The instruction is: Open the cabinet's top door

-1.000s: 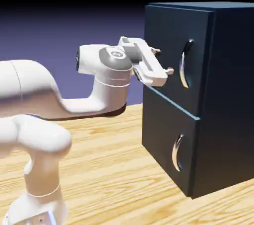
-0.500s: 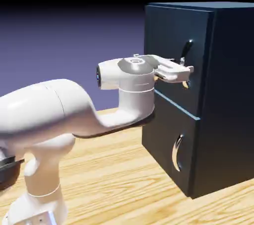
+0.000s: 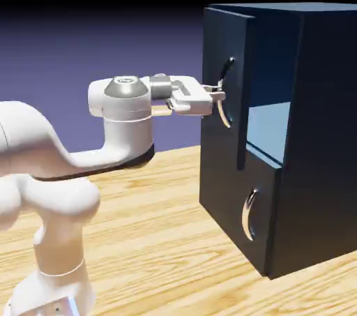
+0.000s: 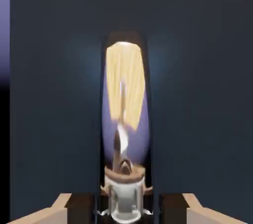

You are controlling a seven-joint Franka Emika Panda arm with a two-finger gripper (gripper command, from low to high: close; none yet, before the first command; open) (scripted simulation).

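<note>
The dark navy cabinet (image 3: 321, 133) stands at the right of the exterior view. Its top door (image 3: 226, 42) is swung partly out on its left side, showing a pale blue inside (image 3: 268, 130). My gripper (image 3: 219, 93) reaches in level from the left and is shut on the top door's curved silver handle (image 3: 225, 102). In the hand view the door panel (image 4: 54, 94) fills the picture. The shiny handle (image 4: 126, 99) runs up the middle from between my gripper (image 4: 126, 214) at the bottom edge.
The shorter lower door (image 3: 233, 196) is closed, with its own curved silver handle (image 3: 248, 215). The cabinet rests on a wooden table (image 3: 153, 245). My white arm (image 3: 63, 161) bends up from the lower left.
The gripper went from open beside the door to shut on the handle. It then drew back left, and the top door swung out from closed to partly open.
</note>
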